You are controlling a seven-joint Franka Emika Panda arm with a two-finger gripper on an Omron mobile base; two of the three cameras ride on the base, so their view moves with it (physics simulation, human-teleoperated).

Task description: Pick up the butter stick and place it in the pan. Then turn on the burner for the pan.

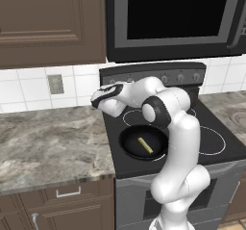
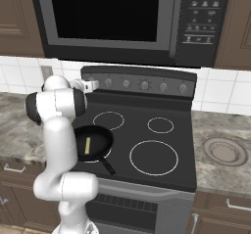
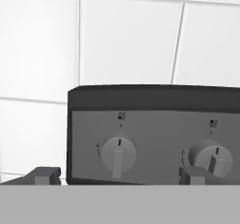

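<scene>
The black pan (image 1: 132,145) rests on the stove's front left burner, its long handle (image 2: 107,167) pointing toward the front edge. Inside it lies the pale yellow butter stick (image 1: 145,145), also visible from the right side as the butter stick (image 2: 87,146) in the pan (image 2: 101,139). My gripper (image 2: 92,85) is raised above and behind the pan, at the left end of the stove's back control panel (image 2: 142,76). It is open with nothing in it. In the hand view the gripper (image 3: 119,176) faces the leftmost knob (image 3: 118,155), one fingertip (image 3: 47,175) on each side of it.
A second knob (image 3: 213,160) sits to the right, with further knobs (image 2: 163,86) along the panel. A black microwave (image 2: 117,17) hangs low over the stove. Stone counters (image 1: 48,142) flank the stove; a round grey disc (image 2: 225,151) lies on the right one.
</scene>
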